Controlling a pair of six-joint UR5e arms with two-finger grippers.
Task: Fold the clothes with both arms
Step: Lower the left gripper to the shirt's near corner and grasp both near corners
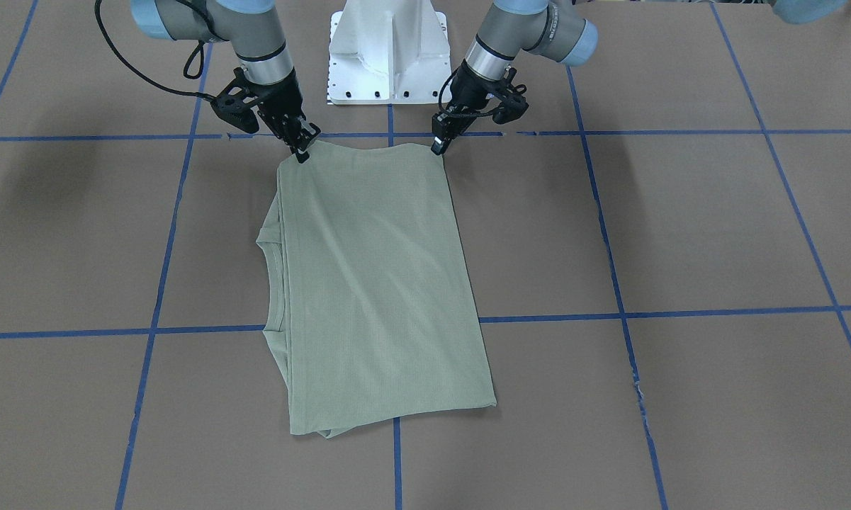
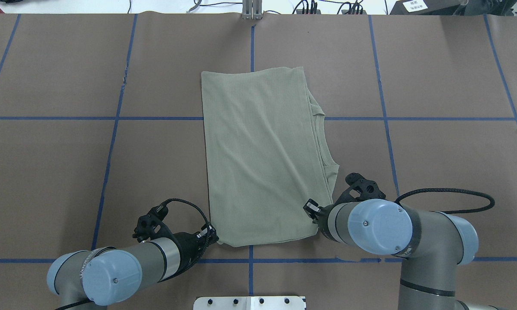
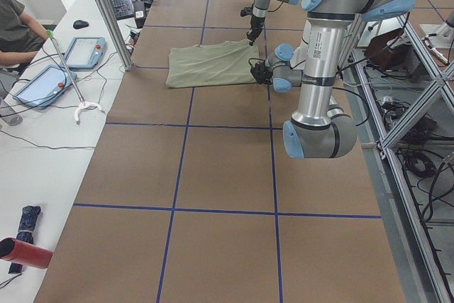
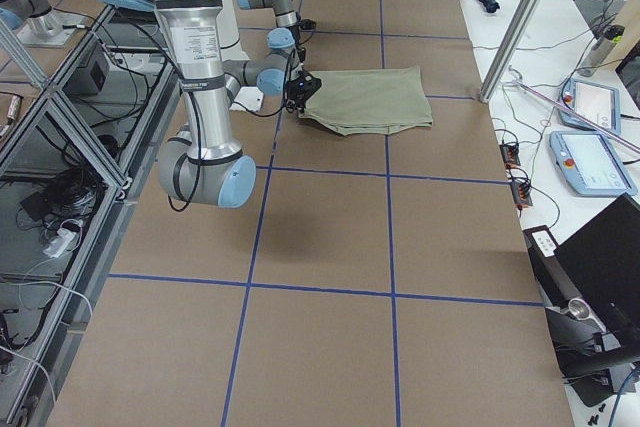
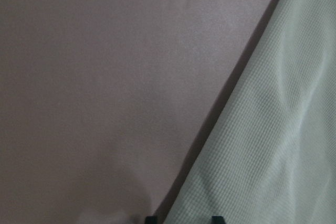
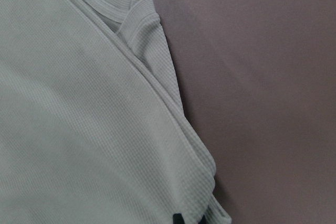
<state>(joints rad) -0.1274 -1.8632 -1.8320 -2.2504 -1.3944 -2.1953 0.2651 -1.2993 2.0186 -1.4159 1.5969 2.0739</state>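
Observation:
The sage-green shirt (image 1: 375, 283) lies folded into a long rectangle on the brown table, also seen from overhead (image 2: 258, 150). Its round collar (image 2: 325, 142) pokes out along the edge on my right side. My left gripper (image 1: 439, 146) is down at the shirt's near corner on my left side, closing on the fabric. One of its fingertips (image 5: 151, 219) shows at the shirt's edge (image 5: 273, 129). My right gripper (image 1: 302, 152) is shut on the other near corner. One of its fingertips (image 6: 177, 219) shows on layered fabric (image 6: 79, 129). The tag and neck label are hidden.
The white pedestal base (image 1: 387, 53) stands just behind the shirt's near edge, between the arms. Blue tape lines (image 2: 112, 142) grid the table. A seated person (image 3: 18, 26) and tablets (image 3: 81, 51) are at a side desk past the far edge.

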